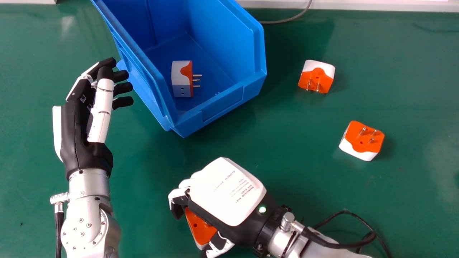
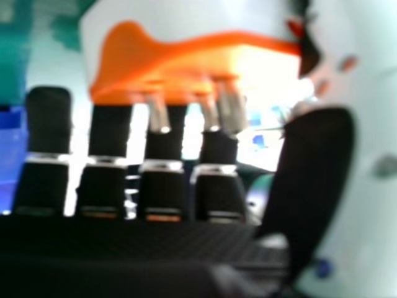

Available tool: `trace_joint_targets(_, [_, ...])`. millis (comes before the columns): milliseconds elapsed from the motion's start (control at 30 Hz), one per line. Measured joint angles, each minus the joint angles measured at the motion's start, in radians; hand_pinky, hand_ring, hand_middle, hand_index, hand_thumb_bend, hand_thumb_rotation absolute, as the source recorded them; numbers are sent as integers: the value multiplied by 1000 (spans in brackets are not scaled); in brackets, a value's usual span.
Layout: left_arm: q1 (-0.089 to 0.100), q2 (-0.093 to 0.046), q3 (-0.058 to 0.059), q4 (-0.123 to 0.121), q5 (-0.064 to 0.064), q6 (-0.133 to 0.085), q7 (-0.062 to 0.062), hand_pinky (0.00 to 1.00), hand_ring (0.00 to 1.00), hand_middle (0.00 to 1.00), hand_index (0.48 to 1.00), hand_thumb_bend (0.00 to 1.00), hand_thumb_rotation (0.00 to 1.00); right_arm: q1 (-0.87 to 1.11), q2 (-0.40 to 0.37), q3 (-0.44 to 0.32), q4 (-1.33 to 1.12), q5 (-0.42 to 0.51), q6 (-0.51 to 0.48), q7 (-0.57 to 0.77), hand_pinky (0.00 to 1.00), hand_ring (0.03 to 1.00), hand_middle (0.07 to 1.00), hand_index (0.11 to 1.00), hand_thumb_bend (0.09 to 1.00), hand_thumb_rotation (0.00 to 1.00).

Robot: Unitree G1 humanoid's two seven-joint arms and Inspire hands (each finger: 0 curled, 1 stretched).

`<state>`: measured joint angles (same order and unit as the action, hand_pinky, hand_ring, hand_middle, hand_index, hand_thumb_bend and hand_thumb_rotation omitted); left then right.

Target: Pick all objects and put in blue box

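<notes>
In the head view, has the right hand [image 1: 227, 191] closed round an orange-and-white plug adapter [image 1: 200, 229], clasping it between fingers and thumb, with the orange face partly visible beneath the palm. Can't tell whether to call that adapter lifted or resting on the green table [image 1: 154, 186].

From the right hand view, adds what lies under the palm: shows metal pins [image 2: 229, 108] sticking out of the held adapter's orange face towards the palm, in front of the dark fingers [image 2: 46, 124], with the thumb [image 2: 316, 167] just beside the adapter.

Back in the head view, has the left hand [image 1: 79, 132] empty and closed near the blue storage bin [image 1: 222, 104], outside its wall. Has a boxed adapter [image 1: 181, 79] on the bin floor, with pins pointing sideways. Has two more on the table, to the right of the bin: a farther adapter [image 1: 317, 77] and a nearer adapter [image 1: 362, 139], both with orange faces and pins in sight.

Bears slanting lines of small print on the right hand's white back plate [image 1: 222, 179], beside a lit green indicator [image 1: 262, 209].
</notes>
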<state>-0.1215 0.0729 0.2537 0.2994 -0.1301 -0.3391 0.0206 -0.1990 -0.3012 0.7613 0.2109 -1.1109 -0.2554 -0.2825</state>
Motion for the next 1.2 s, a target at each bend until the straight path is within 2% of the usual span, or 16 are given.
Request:
trace_joint_targets(633, [0,0,0,-6,0,1,2,590,646,678,718,549,676,4,2,-3,15,12,-1,-32,328,428,462,500,532,4])
trace_joint_targets(900, [0,0,0,-10,1,1,3,591,645,677,717,553,673,22,16,-46,-29,17,50,-2,313,410,442,499,530,2])
trace_joint_targets(1200, [0,0,-2,-19,1,3,5,591,645,677,717,552,673,23,31,-110,-108,58,53,-8,304,400,435,499,529,1])
